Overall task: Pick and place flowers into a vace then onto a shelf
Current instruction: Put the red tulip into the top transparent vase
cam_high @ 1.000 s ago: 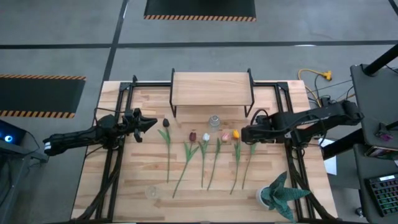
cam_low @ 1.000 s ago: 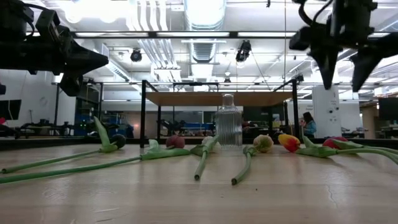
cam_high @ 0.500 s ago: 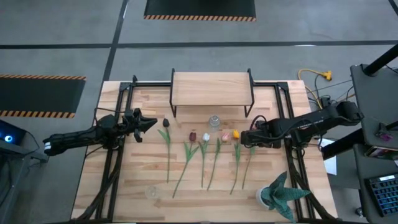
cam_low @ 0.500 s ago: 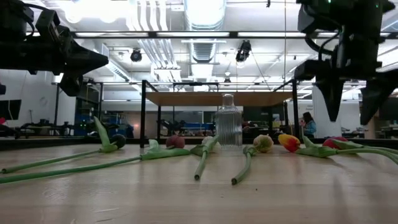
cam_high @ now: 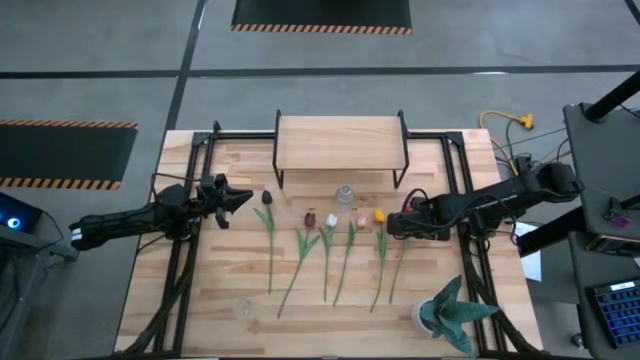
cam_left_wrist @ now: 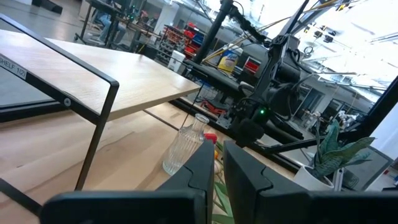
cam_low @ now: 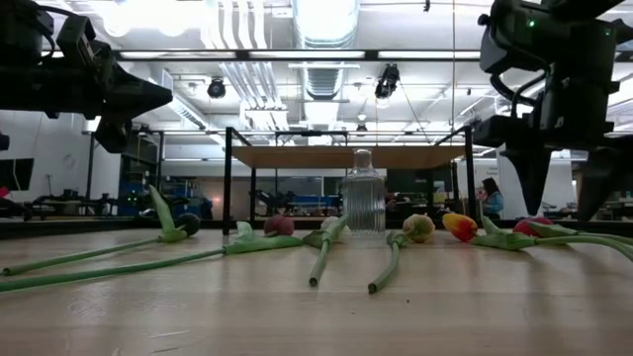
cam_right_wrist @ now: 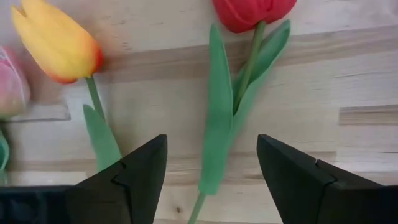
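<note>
Several flowers (cam_high: 330, 245) lie flat in a row on the table, heads toward the far edge. A clear ribbed vase (cam_high: 345, 195) stands upright before the shelf (cam_high: 340, 142). My right gripper (cam_right_wrist: 211, 168) points down, open, low over the red tulip (cam_right_wrist: 252, 11) at the row's right end. Its fingers stand on either side of that tulip's stem and leaf (cam_right_wrist: 233, 93) without touching, as the right wrist view shows. The yellow-orange tulip (cam_right_wrist: 56, 40) lies beside it. My left gripper (cam_high: 243, 198) hovers shut at the left, pointing level.
A spiky teal potted plant (cam_high: 450, 312) stands at the near right corner. A small clear object (cam_high: 243, 308) lies near the front left. Black frame rails (cam_high: 180, 270) run along both sides of the table. A person (cam_low: 490, 198) stands far off in the room.
My right gripper has come down toward the red tulip, still pointing down, from well above the table to just over the flower. The flowers and vase have stayed where they were.
</note>
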